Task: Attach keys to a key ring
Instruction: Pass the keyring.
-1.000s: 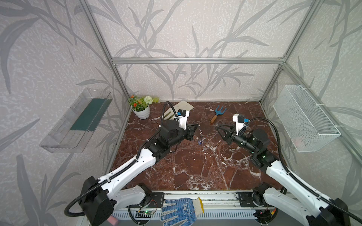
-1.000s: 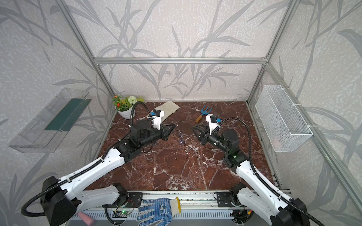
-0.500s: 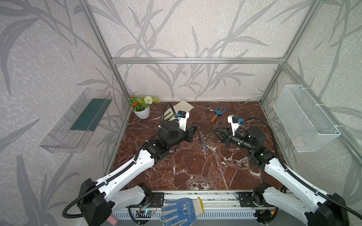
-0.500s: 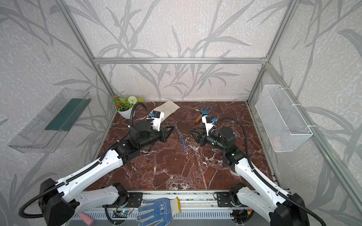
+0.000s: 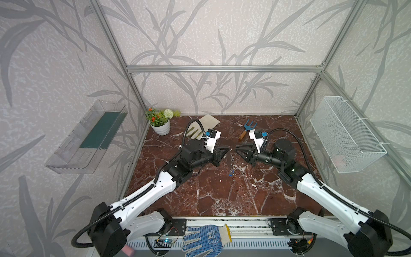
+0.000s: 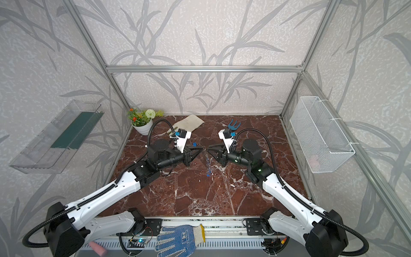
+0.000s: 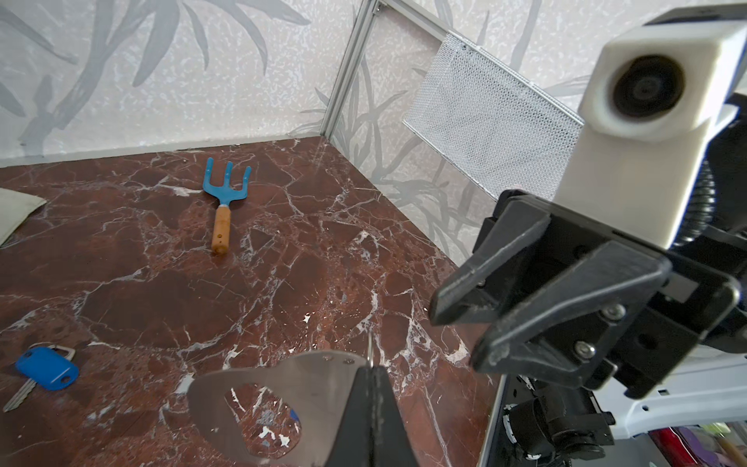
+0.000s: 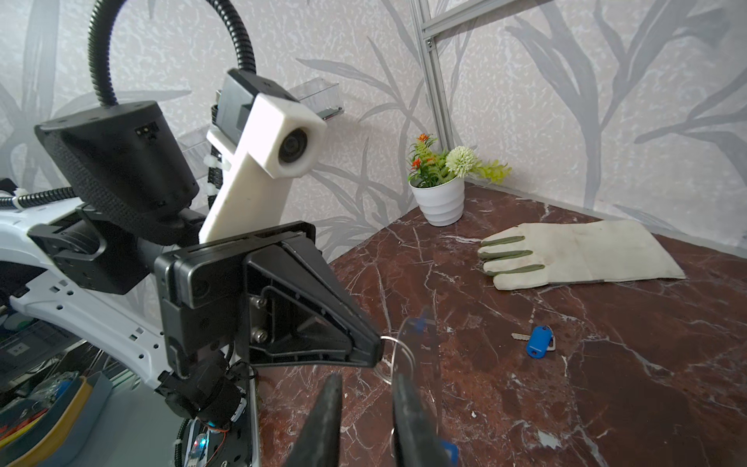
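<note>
Two grippers are facing each other above the table (image 5: 222,195): the left gripper (image 7: 370,370) is clamping the key ring (image 7: 283,380), and the right gripper (image 7: 458,334) is hovering beside it, jaws apart and empty. One key (image 7: 46,368) is lying on the table.

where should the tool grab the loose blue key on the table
Probably its blue plastic head, from straight above, closing across its width: the key lies flat on the marble table, and the head is bulkier than the silver blade.
</note>
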